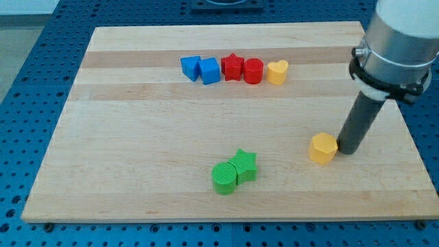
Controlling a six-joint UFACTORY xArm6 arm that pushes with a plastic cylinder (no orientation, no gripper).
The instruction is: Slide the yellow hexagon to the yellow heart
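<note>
The yellow hexagon lies at the view's lower right on the wooden board. The yellow heart sits at the right end of a row of blocks near the view's top. My tip rests on the board just right of the yellow hexagon, touching or almost touching its right side. The rod rises up and to the right from there.
Left of the yellow heart, in one row: a red cylinder, a red star, a blue cube and a blue triangular block. A green cylinder and a green star touch at the view's bottom centre.
</note>
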